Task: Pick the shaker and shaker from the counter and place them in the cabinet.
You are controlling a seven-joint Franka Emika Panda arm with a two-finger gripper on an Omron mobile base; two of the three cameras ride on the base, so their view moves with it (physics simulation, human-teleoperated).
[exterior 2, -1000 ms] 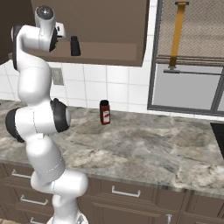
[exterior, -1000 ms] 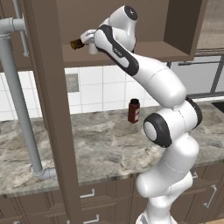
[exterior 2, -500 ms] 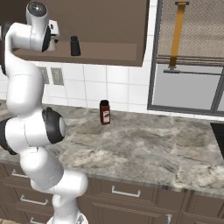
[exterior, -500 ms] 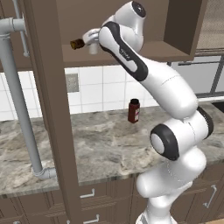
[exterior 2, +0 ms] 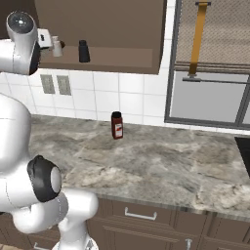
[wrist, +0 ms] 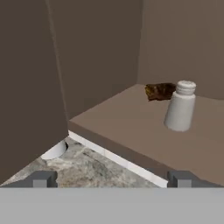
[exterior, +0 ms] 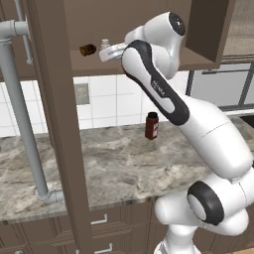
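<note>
The pale grey-white shaker [wrist: 181,107] stands upright on the cabinet's base board [wrist: 127,124], free of my fingers. In the right base view this pale shaker [exterior 2: 57,46] is left of the black shaker [exterior 2: 84,51], both on the cabinet [exterior 2: 122,57] floor. My gripper [wrist: 113,179] is open and holds nothing; it hangs just outside the shelf's front edge, a little short of the pale shaker [exterior: 104,44]. The hand [exterior: 110,51] sits at the shelf's edge in the left base view.
A small brown rounded object [wrist: 159,91] lies behind the pale shaker in the cabinet. A dark red bottle [exterior 2: 116,125] stands on the marbled counter [exterior 2: 161,166] by the tiled wall. A grey pipe [exterior: 22,124] and the cabinet's tall side panel [exterior: 59,124] rise at left.
My hand has drawn back from the cabinet, away from the brown object. The pale shaker, earlier hidden by the hand, now shows standing alone on the shelf. The jaws stayed open.
</note>
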